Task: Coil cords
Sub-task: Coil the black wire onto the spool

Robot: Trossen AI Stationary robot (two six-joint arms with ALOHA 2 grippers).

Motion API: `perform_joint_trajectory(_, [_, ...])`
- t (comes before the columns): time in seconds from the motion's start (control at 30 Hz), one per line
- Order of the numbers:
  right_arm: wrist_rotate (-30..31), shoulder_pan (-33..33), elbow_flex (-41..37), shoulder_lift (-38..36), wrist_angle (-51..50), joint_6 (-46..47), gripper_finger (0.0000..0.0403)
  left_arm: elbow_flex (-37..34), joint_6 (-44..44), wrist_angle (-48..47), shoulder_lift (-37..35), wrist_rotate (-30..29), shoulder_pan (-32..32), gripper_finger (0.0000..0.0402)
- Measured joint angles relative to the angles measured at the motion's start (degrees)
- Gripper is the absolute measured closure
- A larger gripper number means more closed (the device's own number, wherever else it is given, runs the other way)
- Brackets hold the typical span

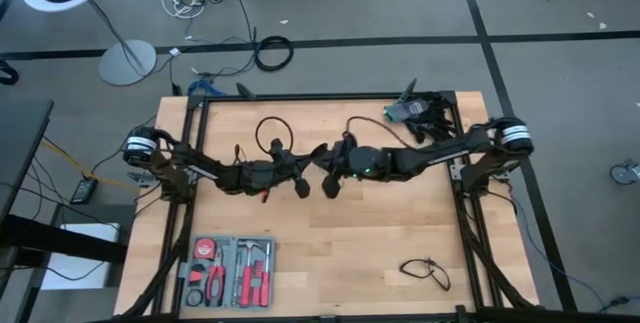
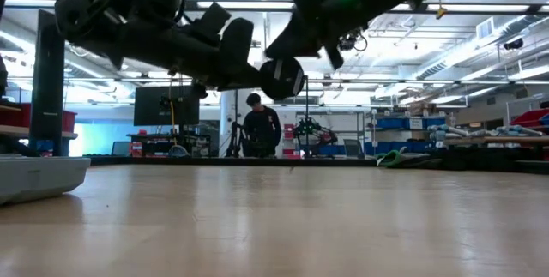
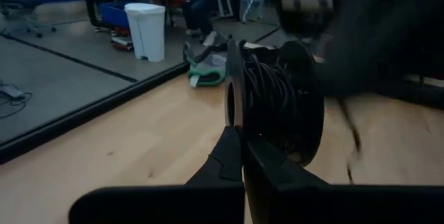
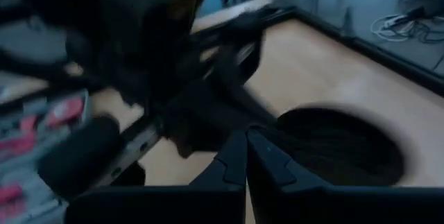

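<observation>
A black reel [image 3: 277, 99], with thin black cord wound between its two round discs, is held up over the table's middle; it also shows in the low view [image 2: 283, 78]. My left gripper [image 3: 239, 137] is shut on it. My right gripper [image 4: 246, 144] meets it from the right, shut, right at the dark round coil [image 4: 340, 144]. In the high view the two grippers [image 1: 300, 168] [image 1: 335, 168] stand nose to nose. Loops of my arms' own cables show just beyond them, toward the far edge. My left gripper pinches the rim of the reel's nearer disc [image 3: 233, 116] between its two fingers, coming level from the table's left. The reel stands on edge, lifted clear of the table. My right gripper is shut on black cord [image 4: 277, 130] at the edge of the coil, coming from the table's right. Blur hides how many strands it has.
An open tool case [image 1: 228, 271] lies at the near left and a pair of glasses [image 1: 428, 271] at the near right. Dark gear [image 1: 415, 113] sits at the far right corner. A person [image 2: 262, 127] stands in the room beyond the table.
</observation>
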Motion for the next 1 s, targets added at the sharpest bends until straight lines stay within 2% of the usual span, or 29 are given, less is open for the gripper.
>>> perform_joint_trajectory(0.2, [-0.4, 1.1, 2.1, 5.3, -1.4, -3.8, 0.039, 0.7, -0.4, -0.3, 0.0, -0.9, 0.0, 0.0401])
perform_joint_trajectory(0.4, [-0.1, 1.2, 1.5, 6.8, -10.4, 1.3, 0.0376, -0.3, -2.0, 5.4, -0.1, -1.3, 0.0, 0.0401])
perform_joint_trajectory(0.6, [0.2, 3.2, -2.9, 6.6, -11.1, 2.6, 0.0375, -5.4, -3.7, 17.2, -0.1, -1.3, 0.0, 0.0401])
perform_joint_trajectory(0.77, [1.0, 6.5, -9.5, 6.5, -10.8, 9.3, 0.0376, -8.6, -7.0, 19.4, -0.1, -2.0, 0.0, 0.0401])
perform_joint_trajectory(0.9, [4.4, 9.8, -16.5, 6.5, -5.3, 18.5, 0.0376, -9.5, -8.0, 19.8, -0.1, -2.0, 0.0, 0.0401])
perform_joint_trajectory(1.0, [7.6, 11.8, -21.7, 6.5, 8.1, 20.8, 0.0376, -9.7, -8.0, 19.8, -0.1, -2.0, 0.0, 0.0401])
